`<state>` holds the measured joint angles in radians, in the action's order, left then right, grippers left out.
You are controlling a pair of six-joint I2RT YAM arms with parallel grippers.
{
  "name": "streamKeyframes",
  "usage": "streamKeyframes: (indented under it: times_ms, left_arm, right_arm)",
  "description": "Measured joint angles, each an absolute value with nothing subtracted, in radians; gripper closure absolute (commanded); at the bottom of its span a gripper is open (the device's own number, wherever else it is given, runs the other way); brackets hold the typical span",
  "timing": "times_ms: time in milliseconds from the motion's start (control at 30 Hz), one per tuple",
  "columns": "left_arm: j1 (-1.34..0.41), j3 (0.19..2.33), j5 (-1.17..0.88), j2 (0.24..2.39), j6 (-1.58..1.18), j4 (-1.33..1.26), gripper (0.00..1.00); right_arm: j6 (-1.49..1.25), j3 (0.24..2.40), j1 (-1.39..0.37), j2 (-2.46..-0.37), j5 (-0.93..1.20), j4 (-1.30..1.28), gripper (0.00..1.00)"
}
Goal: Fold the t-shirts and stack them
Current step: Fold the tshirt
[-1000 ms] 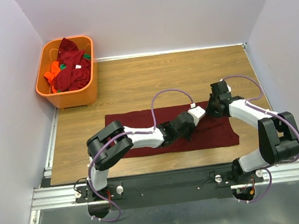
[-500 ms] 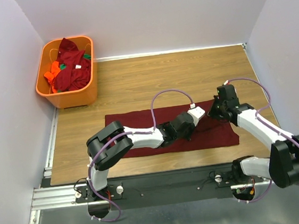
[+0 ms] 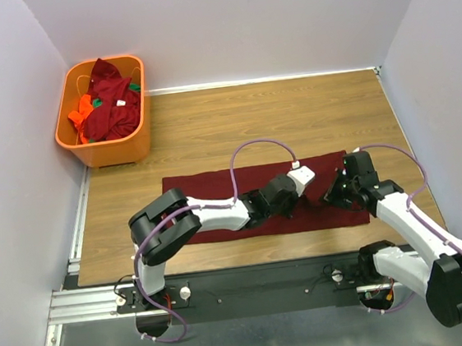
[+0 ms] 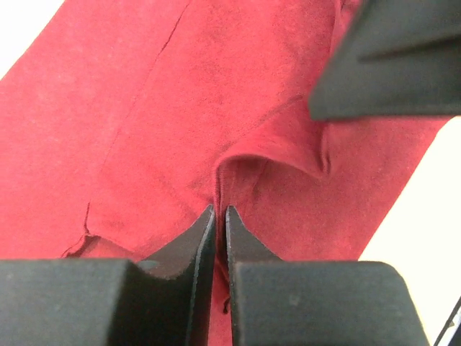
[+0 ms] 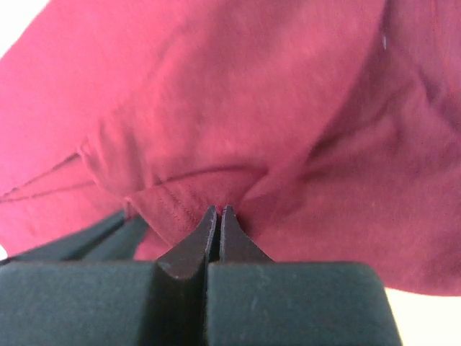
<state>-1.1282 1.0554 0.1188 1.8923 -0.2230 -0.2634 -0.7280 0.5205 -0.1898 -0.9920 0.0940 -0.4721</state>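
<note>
A dark maroon t-shirt [image 3: 216,193] lies as a long strip across the wooden table [image 3: 275,119]. My left gripper [image 3: 305,182] rests on its right part; in the left wrist view the gripper [image 4: 220,209] is shut on a thin raised ridge of the maroon cloth [image 4: 180,108]. My right gripper [image 3: 335,194] is at the shirt's right end. In the right wrist view the gripper [image 5: 218,209] is shut on a bunched fold of cloth [image 5: 238,108] beside a stitched hem. More t-shirts [image 3: 112,99], maroon with some orange and green, are piled in the basket.
The orange plastic basket [image 3: 113,148] stands at the table's far left corner. Purple cables loop above both arms. Grey walls close in on the left, back and right. A metal rail runs along the near edge [image 3: 259,281].
My right gripper has shut on the shirt's right end and moved toward the near side, pulling that cloth along. The left arm has barely moved.
</note>
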Motion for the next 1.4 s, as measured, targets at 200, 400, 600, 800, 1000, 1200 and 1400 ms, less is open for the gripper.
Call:
streamKeyframes:
  times_ms: [200, 400, 600, 800, 1000, 1200, 1400]
  left_arm:
    - [-1.128, 1.014, 0.107, 1.848, -0.205, -0.273, 0.73]
    - [-1.128, 0.962, 0.054, 1.806, -0.186, -0.307, 0.61]
    - [-1.128, 0.932, -0.012, 1.774, -0.179, -0.339, 0.6]
    - [-1.127, 0.916, -0.086, 1.731, -0.176, -0.381, 0.6]
    - [-1.118, 0.973, -0.11, 1.769, -0.197, -0.381, 0.66]
    - [-1.114, 1.042, -0.112, 1.877, -0.242, -0.37, 0.69]
    - [-1.114, 1.048, -0.115, 1.964, -0.281, -0.335, 0.7]
  right_arm:
    - [-0.776, 0.492, -0.189, -0.912, 0.117, -0.549, 0.95]
    - [-0.807, 0.499, -0.19, -0.835, 0.107, -0.643, 0.71]
    - [-0.814, 0.555, -0.19, -0.824, 0.065, -0.72, 0.53]
    - [-0.812, 0.599, -0.189, -0.826, 0.046, -0.737, 0.52]
    - [-0.816, 0.599, -0.189, -0.887, 0.046, -0.699, 0.52]
    - [-0.838, 0.586, -0.19, -0.983, 0.008, -0.626, 0.5]
    - [-0.861, 0.569, -0.189, -1.04, -0.097, -0.601, 0.45]
